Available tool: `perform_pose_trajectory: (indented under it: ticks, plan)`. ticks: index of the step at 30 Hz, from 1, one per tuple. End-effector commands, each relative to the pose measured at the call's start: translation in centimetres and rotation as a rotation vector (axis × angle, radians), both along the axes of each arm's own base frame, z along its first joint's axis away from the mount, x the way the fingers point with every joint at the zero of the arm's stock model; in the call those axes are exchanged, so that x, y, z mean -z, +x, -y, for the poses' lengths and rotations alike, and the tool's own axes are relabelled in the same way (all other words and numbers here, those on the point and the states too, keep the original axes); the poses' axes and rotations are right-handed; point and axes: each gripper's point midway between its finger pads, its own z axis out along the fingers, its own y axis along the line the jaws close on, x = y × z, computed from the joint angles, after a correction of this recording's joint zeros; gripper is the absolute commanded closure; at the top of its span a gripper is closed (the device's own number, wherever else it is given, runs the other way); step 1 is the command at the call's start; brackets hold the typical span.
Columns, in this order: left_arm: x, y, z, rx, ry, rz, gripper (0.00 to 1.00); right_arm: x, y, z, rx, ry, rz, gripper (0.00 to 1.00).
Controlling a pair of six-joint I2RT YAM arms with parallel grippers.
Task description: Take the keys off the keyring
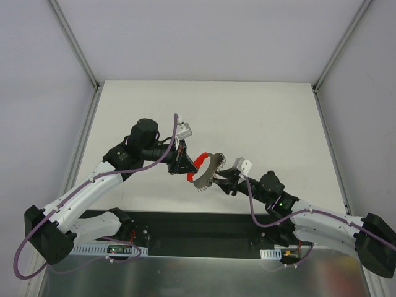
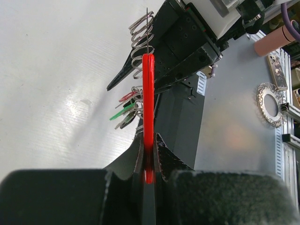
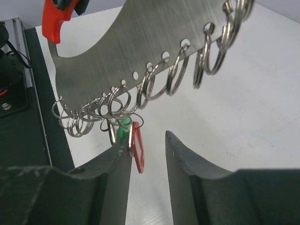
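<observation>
The keyring is a red curved handle (image 1: 199,164) on a crescent metal plate (image 3: 117,56) with several split rings (image 3: 154,86) along its edge. My left gripper (image 1: 185,162) is shut on the red handle (image 2: 148,103) and holds it above the table, seen edge-on in the left wrist view. A few keys hang from the lowest rings: a green one (image 2: 123,112), a red tag (image 3: 138,149) and silver ones. My right gripper (image 3: 146,150) is open just below the plate. The red tag lies against its left finger (image 3: 117,164), inside the gap.
A black base strip (image 1: 204,226) runs along the near table edge between the arm bases. A silver toothed ring (image 2: 269,104) lies on the grey surface beside it. White walls and frame posts bound the white table (image 1: 247,117).
</observation>
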Motion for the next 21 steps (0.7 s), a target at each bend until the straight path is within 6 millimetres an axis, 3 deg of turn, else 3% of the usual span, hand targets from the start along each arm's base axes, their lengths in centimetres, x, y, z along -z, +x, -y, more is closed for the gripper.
perform_pose_trajectory:
  ticks: [1, 21]
  plan:
    - [-2.4, -0.1, 0.4, 0.044, -0.055, 0.059, 1.0, -2.4, 0.1, -0.4, 0.0, 0.068, 0.071, 0.63]
    - [-2.5, -1.0, 0.6, 0.111, -0.07, 0.038, 1.0, -3.8, -0.2, -0.9, -0.043, 0.071, 0.147, 0.61]
